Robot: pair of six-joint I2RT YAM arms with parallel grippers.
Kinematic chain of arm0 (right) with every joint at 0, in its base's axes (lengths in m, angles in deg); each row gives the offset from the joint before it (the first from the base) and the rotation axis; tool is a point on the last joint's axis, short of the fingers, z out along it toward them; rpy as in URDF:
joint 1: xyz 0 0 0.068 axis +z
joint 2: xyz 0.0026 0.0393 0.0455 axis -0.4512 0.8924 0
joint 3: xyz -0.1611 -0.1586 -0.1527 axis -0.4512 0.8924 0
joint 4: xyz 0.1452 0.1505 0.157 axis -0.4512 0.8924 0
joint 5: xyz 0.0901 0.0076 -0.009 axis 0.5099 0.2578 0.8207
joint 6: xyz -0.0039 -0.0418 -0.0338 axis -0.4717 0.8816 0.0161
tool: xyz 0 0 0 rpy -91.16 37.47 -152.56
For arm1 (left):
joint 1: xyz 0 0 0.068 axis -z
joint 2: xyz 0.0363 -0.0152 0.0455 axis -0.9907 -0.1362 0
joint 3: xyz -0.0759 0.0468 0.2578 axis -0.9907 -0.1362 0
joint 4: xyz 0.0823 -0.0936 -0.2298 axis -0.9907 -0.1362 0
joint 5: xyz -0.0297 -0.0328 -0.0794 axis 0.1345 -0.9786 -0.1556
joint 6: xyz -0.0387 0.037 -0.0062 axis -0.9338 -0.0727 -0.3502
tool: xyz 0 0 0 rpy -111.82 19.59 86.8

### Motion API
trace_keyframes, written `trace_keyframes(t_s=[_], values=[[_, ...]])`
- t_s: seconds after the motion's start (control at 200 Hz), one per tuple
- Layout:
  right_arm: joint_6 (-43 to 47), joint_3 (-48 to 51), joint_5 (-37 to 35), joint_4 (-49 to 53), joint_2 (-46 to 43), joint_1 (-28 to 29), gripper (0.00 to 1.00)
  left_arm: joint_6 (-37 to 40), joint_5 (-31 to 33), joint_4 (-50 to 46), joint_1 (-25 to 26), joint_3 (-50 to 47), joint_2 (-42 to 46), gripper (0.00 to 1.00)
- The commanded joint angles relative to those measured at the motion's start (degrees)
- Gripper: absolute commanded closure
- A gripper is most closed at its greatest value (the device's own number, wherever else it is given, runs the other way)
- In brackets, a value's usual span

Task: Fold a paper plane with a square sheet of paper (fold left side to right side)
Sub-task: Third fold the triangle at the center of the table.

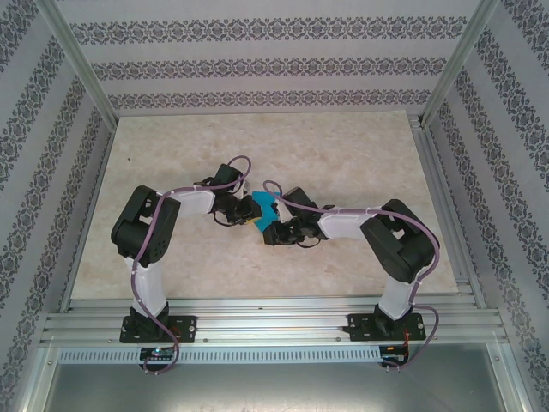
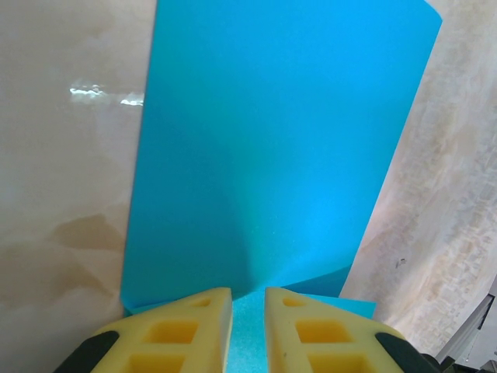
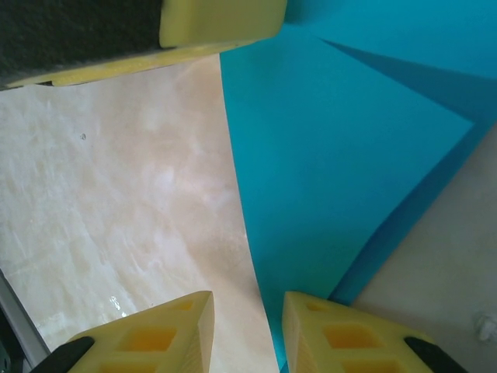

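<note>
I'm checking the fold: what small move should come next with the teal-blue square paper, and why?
Probably the left gripper should carry the teal-blue square sheet of paper over rightward: its flap looks raised and uncreased, and the right gripper sits open at its edge.

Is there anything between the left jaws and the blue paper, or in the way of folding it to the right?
Nothing visible separates them: the square sheet of paper reaches between the jaws of the left gripper. The right gripper straddles its edge on the right side and may hinder the fold.
</note>
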State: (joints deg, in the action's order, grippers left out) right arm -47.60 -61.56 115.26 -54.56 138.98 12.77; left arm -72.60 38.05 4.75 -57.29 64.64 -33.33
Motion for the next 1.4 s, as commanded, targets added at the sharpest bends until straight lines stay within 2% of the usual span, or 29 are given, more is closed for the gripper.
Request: trace_keyframes(t_s=[0.0,0.225,0.48,0.634,0.779,0.989,1.394], values=[[0.2,-0.7,-0.4,1.5,2.6,-0.3,0.71,1.7,3.1,-1.9,0.4,0.3,-2.7,0.79],[-0.2,-1.7,-3.1,6.7,4.0,-0.7,0.77,3.1,2.2,-3.7,0.2,2.6,-0.6,0.75],[-2.0,-2.0,-3.8,9.3,4.8,-1.4,0.83,6.0,3.4,-7.6,-1.5,4.9,7.5,0.71],[-2.3,-2.6,-3.9,10.4,5.8,-1.6,0.86,4.1,-0.2,-2.5,-1.0,-1.0,11.2,0.79],[-2.1,-3.1,-4.0,11.7,6.6,-1.6,0.86,1.5,-4.1,3.4,1.8,-5.9,11.6,0.85],[-2.3,-3.2,-3.8,11.9,7.0,-1.6,0.86,0.2,-3.4,5.7,2.9,-8.0,9.9,0.93],[-1.9,-4.7,-4.6,14.2,8.0,-1.2,0.87,-4.2,-3.2,11.5,4.4,-9.4,5.5,0.96]])
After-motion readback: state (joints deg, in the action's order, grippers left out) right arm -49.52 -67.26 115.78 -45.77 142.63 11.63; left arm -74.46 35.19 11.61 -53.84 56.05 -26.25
